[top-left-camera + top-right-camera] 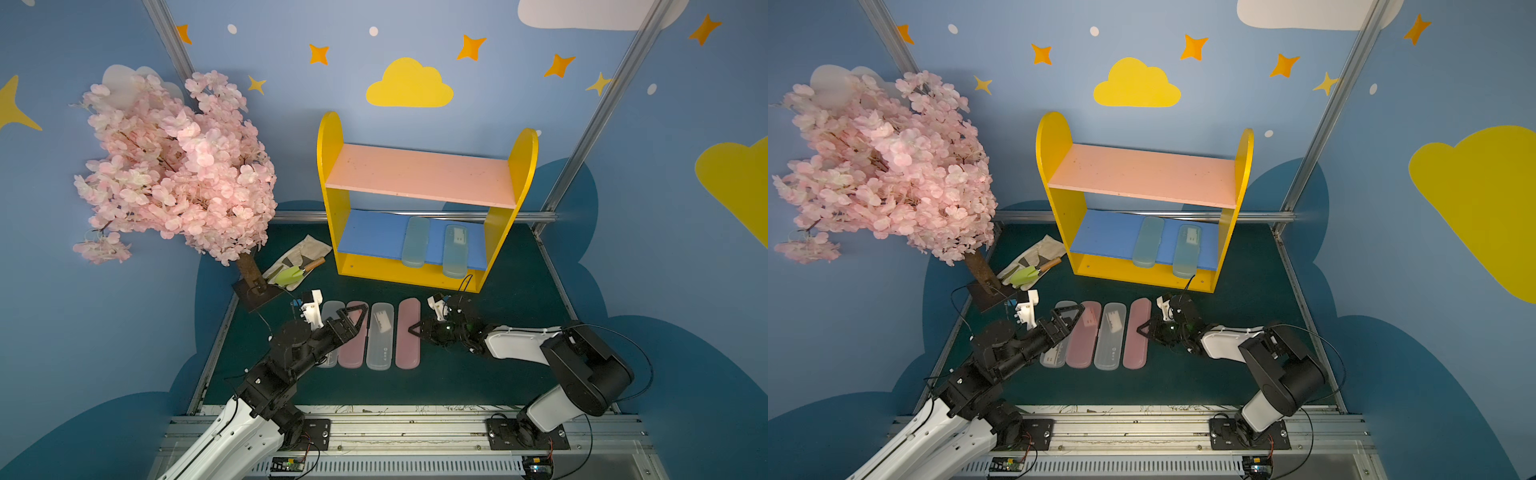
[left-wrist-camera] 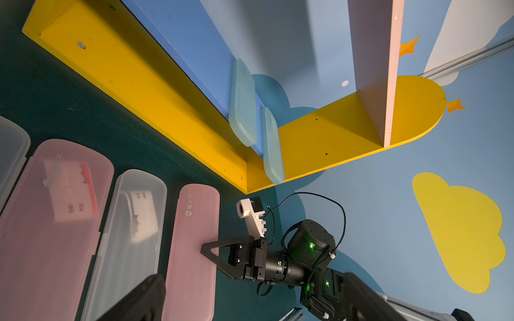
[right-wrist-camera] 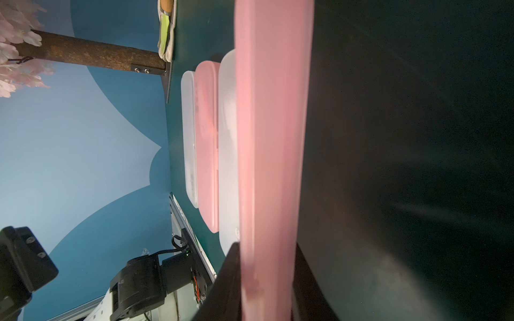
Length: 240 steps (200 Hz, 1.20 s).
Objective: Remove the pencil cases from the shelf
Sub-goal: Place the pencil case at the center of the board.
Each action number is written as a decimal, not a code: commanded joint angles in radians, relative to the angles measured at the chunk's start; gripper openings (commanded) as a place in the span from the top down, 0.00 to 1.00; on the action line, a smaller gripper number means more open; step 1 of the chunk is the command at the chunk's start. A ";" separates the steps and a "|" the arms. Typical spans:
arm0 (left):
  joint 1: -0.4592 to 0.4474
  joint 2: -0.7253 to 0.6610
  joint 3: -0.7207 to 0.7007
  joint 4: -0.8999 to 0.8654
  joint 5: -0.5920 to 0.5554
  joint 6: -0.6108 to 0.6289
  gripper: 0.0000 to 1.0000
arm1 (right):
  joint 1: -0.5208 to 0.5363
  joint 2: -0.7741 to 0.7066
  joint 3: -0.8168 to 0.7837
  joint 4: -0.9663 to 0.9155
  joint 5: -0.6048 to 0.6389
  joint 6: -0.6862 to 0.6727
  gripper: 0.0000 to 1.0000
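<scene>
Green mat (image 1: 478, 374), blue cloud-and-star walls (image 1: 498, 104); four cases (image 1: 380, 349) in a row on the mat (white, pink, white, pink); right gripper (image 1: 417, 330) clamped on the end pink case (image 1: 409, 349); left gripper (image 1: 355, 316) jaws wide apart above the row's other end; farther back, two pale blue cases (image 1: 415, 243) lie side by side on the shelf (image 1: 415, 278), on its lower board (image 1: 370, 237).

Four cases (image 1: 380, 336) fill the mat's (image 1: 374, 386) centre. We find bare mat at six o'clock and a thin lane at twelve before the shelf (image 1: 395, 274). Its lower bay is open on the left half, and two pale blue cases (image 1: 415, 243) crowd the right. Tree (image 1: 174, 166) and glove (image 1: 307, 249) block ten. The right arm (image 1: 519, 336) crosses three, the left arm (image 1: 291, 353) eight.
</scene>
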 commanded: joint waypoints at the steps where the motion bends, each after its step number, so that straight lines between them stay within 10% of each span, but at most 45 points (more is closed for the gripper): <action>1: 0.001 -0.015 -0.009 0.006 -0.014 0.000 0.00 | 0.006 0.030 0.039 0.062 -0.028 0.007 0.86; 100: 0.003 -0.017 -0.009 0.006 -0.017 0.000 0.00 | 0.004 0.116 0.054 0.082 -0.057 0.028 0.83; 155: 0.006 -0.020 -0.013 0.006 -0.017 -0.002 0.00 | -0.001 0.084 0.073 -0.035 -0.037 -0.020 0.49; 240: 0.005 0.032 0.004 0.021 -0.005 -0.016 0.00 | -0.001 -0.015 0.086 -0.278 0.054 -0.114 0.31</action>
